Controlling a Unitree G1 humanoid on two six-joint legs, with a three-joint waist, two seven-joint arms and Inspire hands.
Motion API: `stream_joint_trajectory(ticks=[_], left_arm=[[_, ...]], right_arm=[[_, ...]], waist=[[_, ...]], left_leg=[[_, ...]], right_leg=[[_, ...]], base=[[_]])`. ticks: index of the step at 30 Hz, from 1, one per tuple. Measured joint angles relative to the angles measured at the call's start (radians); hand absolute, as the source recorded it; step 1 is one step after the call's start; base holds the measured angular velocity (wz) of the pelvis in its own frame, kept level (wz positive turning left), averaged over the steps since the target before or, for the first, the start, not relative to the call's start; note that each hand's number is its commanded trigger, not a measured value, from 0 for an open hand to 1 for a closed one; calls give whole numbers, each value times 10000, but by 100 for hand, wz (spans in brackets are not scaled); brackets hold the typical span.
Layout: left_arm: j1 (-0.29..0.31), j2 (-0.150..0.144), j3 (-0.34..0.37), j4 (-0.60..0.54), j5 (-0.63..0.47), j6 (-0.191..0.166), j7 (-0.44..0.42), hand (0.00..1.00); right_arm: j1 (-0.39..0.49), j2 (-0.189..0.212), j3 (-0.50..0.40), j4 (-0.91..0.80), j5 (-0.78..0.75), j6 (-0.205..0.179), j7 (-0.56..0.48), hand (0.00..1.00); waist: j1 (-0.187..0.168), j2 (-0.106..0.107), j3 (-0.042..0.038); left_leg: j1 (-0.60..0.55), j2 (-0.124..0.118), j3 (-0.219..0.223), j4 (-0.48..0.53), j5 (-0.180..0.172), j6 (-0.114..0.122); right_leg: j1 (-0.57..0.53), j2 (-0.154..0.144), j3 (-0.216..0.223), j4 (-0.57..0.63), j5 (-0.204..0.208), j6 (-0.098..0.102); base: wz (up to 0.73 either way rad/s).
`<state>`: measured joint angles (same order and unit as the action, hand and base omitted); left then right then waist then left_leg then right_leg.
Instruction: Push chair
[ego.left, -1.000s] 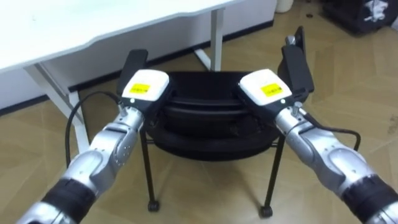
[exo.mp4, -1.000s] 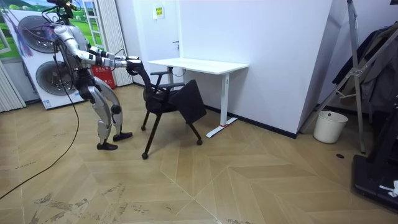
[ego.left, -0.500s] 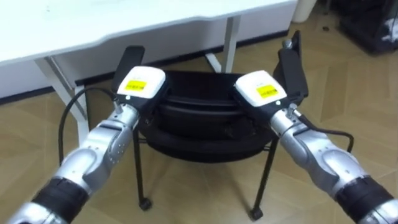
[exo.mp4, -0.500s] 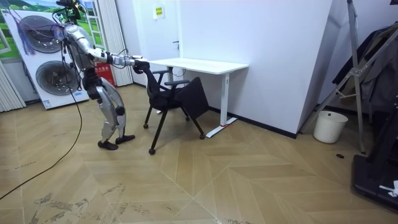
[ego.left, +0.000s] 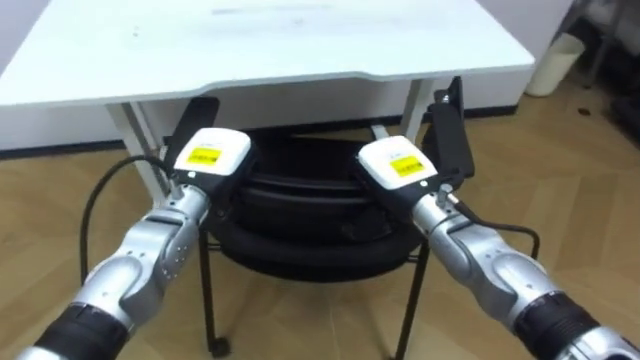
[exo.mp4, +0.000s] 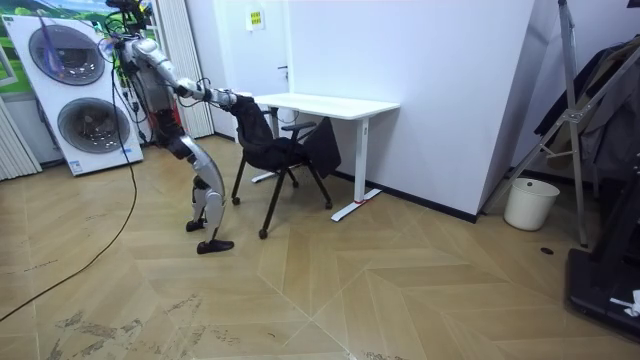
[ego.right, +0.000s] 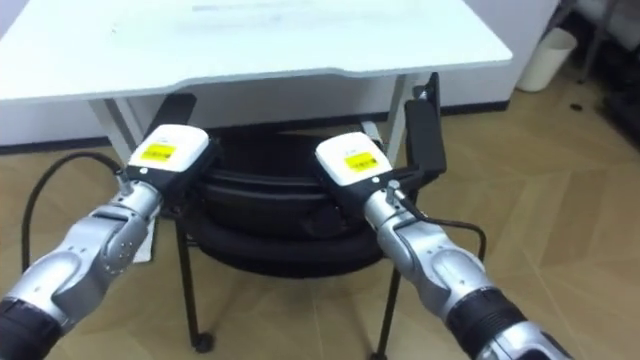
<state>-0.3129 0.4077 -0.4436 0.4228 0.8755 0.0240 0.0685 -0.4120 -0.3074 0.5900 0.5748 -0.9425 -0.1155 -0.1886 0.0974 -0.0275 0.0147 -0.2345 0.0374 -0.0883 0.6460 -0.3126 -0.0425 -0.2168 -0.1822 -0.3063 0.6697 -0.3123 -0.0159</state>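
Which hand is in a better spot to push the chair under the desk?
About even: left hand and right hand both sit on the chair back, one near each end, facing the white desk. Pushing with both seems best.

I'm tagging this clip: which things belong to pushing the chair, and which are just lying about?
Job: chair, left hand, right hand, white desk ahead of it.
Lying about: washing machines, white bin.
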Motion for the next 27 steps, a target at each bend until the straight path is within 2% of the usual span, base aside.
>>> stream_joint_trajectory(ticks=[1,2,3,5,6,7,8,10,14,15,16,17,18,19,20,21,23,24,27], left_arm=[[-1,-24,-12,35,0,0,13,100],[-12,-151,-55,112,1,15,112,100],[-28,-261,-108,115,4,91,172,100],[-124,-261,-93,106,19,119,190,100],[-226,-243,-73,118,22,118,245,100],[-275,-230,-51,129,22,117,279,100],[-443,-207,-2,191,24,84,343,100],[-741,-177,88,221,174,38,365,100],[-1056,-202,179,396,232,-53,391,100],[-1140,-206,190,488,232,-79,396,100],[-1196,-206,210,510,232,-80,449,100],[-1216,-208,188,582,230,-94,500,100],[-1214,-261,63,747,230,-99,570,100],[-1214,-300,7,804,233,-97,575,100],[-1200,-282,-123,819,251,-94,600,100],[-1200,-232,-183,787,292,-87,602,100],[-1199,-191,-153,756,293,-73,687,100],[-1189,-207,-148,769,287,-37,722,100],[-1045,-338,-129,806,285,58,796,100]], right_arm=[[-1,-80,14,-2,0,-6,-11,100],[-25,-239,127,-5,5,-11,-53,100],[-65,-334,205,-16,5,-15,-60,100],[-236,-359,213,25,27,-40,-56,100],[-357,-362,211,53,41,-38,-55,100],[-415,-371,211,58,69,-38,-54,100],[-518,-372,150,59,89,-33,-55,100],[-825,-367,100,130,87,20,-66,100],[-1079,-364,28,233,89,29,-115,100],[-1136,-334,-50,346,77,-18,-144,100],[-1209,-322,-72,384,75,-40,-171,100],[-1229,-298,-70,436,77,-38,-179,100],[-1167,-139,-70,628,76,-34,-178,100],[-1097,-140,-73,665,81,-43,-178,100],[-927,-154,-130,654,104,-65,-178,100],[-806,-118,-232,601,104,-66,-178,100],[-802,-111,-255,484,86,-64,-178,100],[-797,-117,-257,440,83,-52,-177,100],[-774,-131,-229,433,58,-56,-51,100]], waist=[[-30,93,-10],[-95,155,-3],[-98,93,40],[-82,53,84],[-87,90,124],[-86,62,153],[-107,2,233],[-122,-62,300],[-139,-93,322],[-146,-139,297],[-140,-216,316],[-137,-272,350],[-204,-247,360],[-243,-226,357],[-253,-296,357],[-298,-372,320],[-312,-314,305],[-366,-237,329],[-421,-178,299]], left_leg=[[29,102,119,-178,25,-17],[188,231,201,-559,228,-190],[314,277,273,-857,405,-276],[361,383,436,-1130,572,-395],[344,416,450,-1222,647,-433],[340,416,451,-1282,683,-439],[280,429,455,-1292,741,-454],[2,566,633,-1224,772,-484],[-246,621,557,-1131,810,-551],[-261,605,535,-1205,849,-619],[-339,626,613,-983,852,-629],[-442,729,801,-460,778,-505],[-520,1022,1181,779,617,-230],[-521,1129,1330,1121,603,-200],[-526,1207,1394,1368,601,-202],[-559,1199,1399,1482,602,-203],[-692,1287,1233,1706,623,-216],[-742,1328,1145,1845,655,-208],[-634,1450,1189,1896,697,-196]], right_leg=[[168,94,-183,-207,33,-60],[437,189,-427,-523,56,-101],[556,236,-536,-723,54,-126],[579,311,-578,-886,12,-189],[610,350,-645,-969,-26,-205],[608,349,-670,-991,-43,-211],[569,352,-759,-1002,-80,-232],[355,403,-842,-994,-117,-291],[208,489,-999,-935,-228,-388],[88,408,-1057,-933,-347,-482],[81,278,-1284,-885,-464,-507],[134,200,-1431,-816,-503,-552],[495,194,-1664,-740,-612,-624],[681,209,-1738,-674,-724,-572],[870,286,-1673,-533,-924,-411],[971,401,-1664,-543,-1035,-371],[1070,598,-1701,-654,-1077,-429],[1191,648,-1764,-617,-1088,-512],[1415,831,-1604,-614,-1171,-650]], base=[[54],[60],[50],[17],[11],[19],[19],[13],[9],[10],[6],[13],[23],[38],[40],[32],[19],[24],[16]])
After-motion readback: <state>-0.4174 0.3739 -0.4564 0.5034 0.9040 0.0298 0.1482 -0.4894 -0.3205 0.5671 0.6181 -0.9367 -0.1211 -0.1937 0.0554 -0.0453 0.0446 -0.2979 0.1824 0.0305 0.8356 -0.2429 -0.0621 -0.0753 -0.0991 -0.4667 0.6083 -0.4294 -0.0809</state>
